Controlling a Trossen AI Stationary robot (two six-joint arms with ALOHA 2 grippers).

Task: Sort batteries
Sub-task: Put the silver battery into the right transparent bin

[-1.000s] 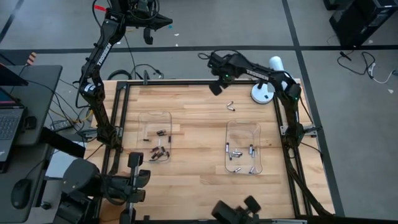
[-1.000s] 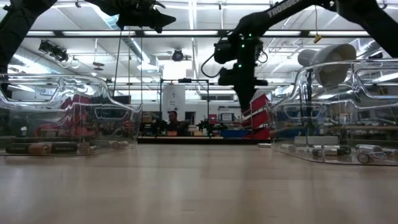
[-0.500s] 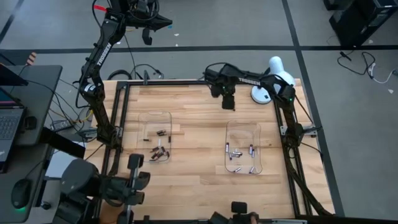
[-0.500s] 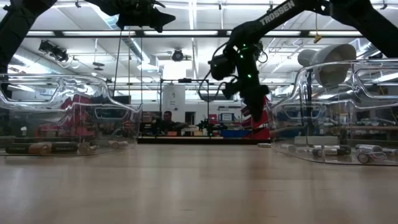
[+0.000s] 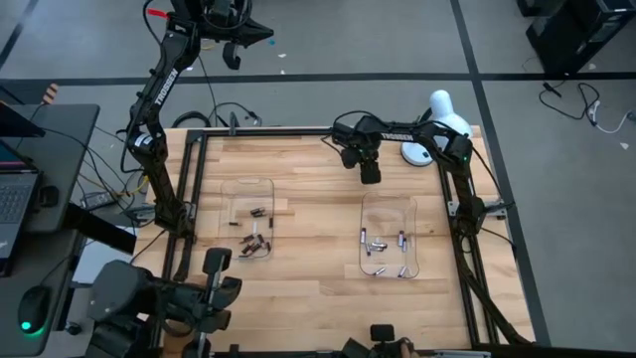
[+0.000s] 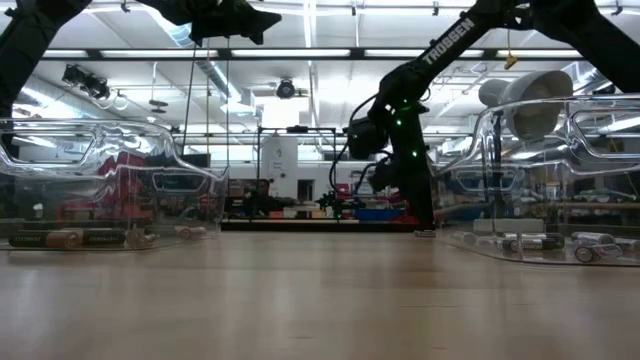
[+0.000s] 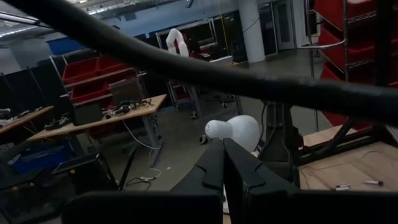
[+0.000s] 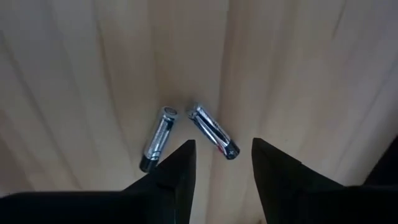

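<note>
Two loose silver-grey batteries lie on their sides on the wooden table near its far edge, in a V. My right gripper is open and points down just above them, its fingers standing either side of the right-hand battery's end. In the high view the right gripper hides both. A left clear tray holds several dark batteries. A right clear tray holds several silver batteries. My left gripper is shut and empty, raised high beyond the table's far left edge.
A white lamp-like object stands at the table's far right corner, close to my right arm. A black frame runs around the table. Bare wood lies between the two trays.
My right gripper has moved from the far edge toward the near edge and a little right, coming down and tipping its fingers downward until it is just above the two loose batteries. The batteries have stayed where they were.
</note>
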